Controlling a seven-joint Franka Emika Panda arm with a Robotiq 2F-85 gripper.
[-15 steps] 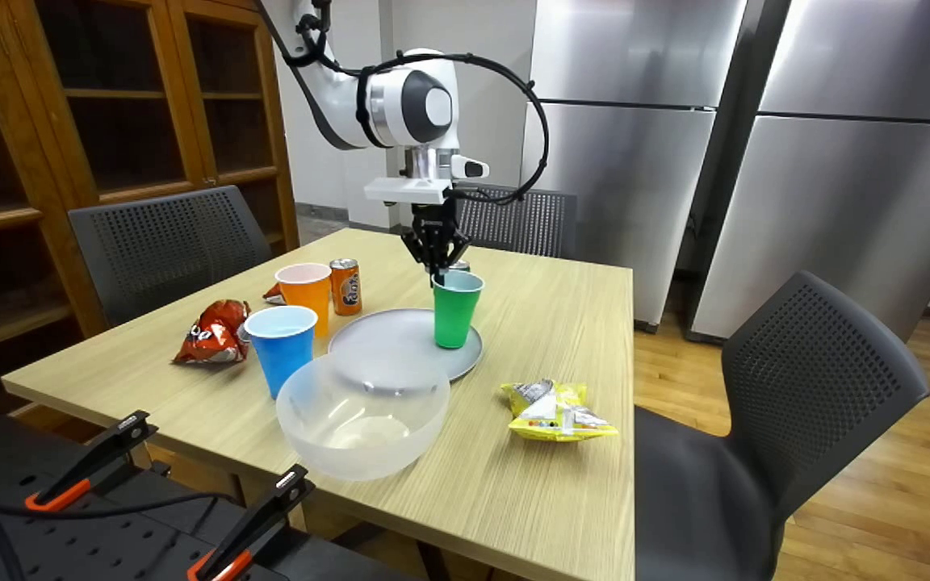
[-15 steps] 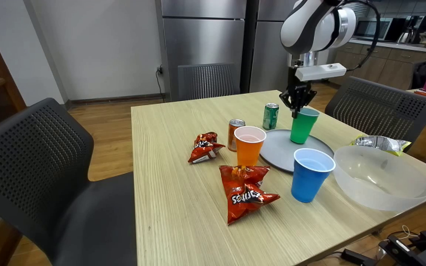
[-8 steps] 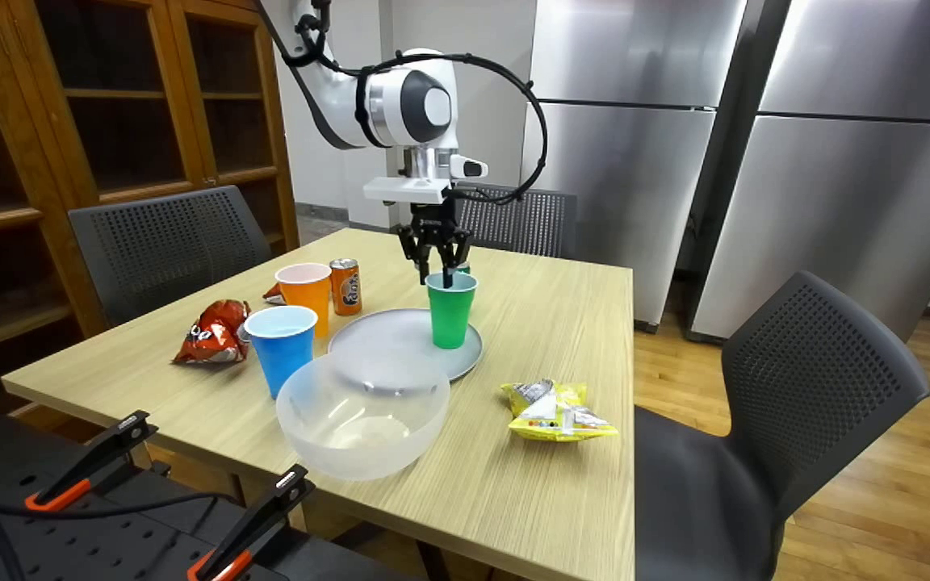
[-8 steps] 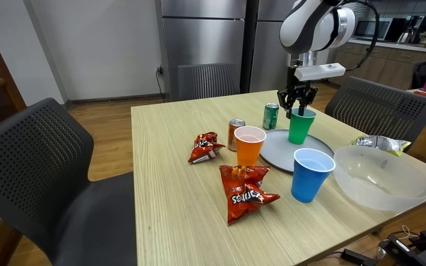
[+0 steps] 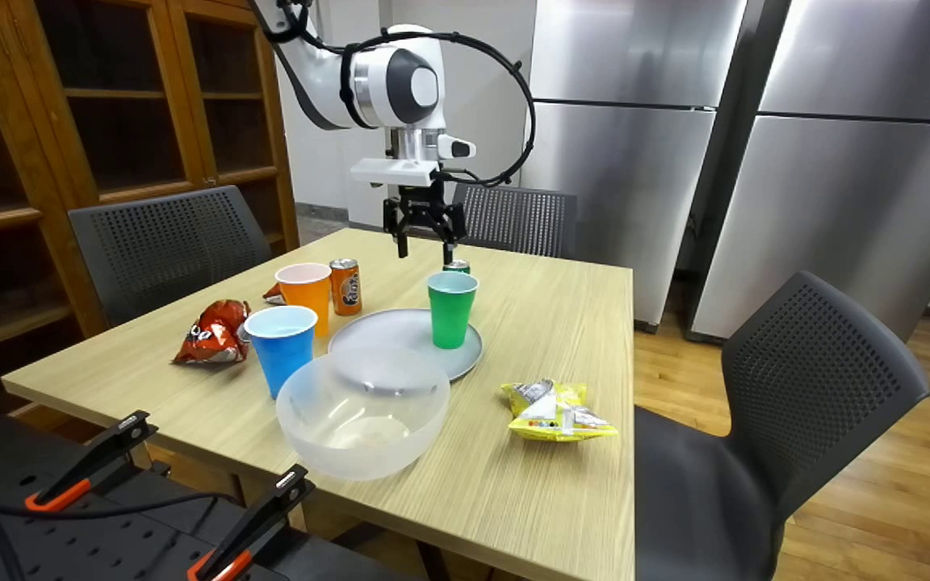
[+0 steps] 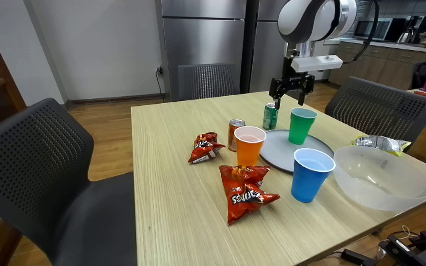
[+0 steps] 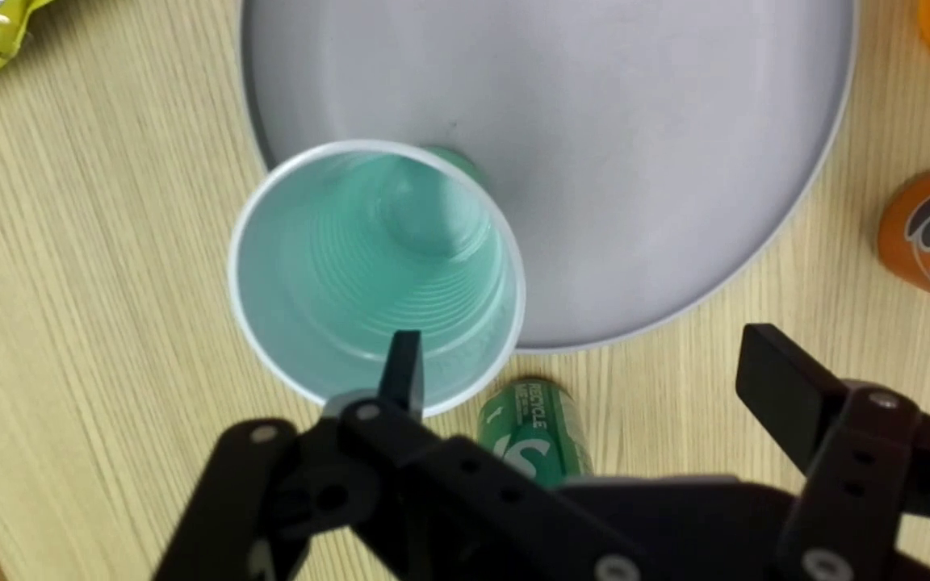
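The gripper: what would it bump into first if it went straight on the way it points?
Probably the green cup: the gripper points down, and in the wrist view one finger overlaps the cup's mouth. Whether that finger would touch the rim or slip inside is unclear.

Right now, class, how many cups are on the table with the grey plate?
3: green cup on the plate, orange cup near the orange can, blue cup beside the translucent bowl. None seems hidden.
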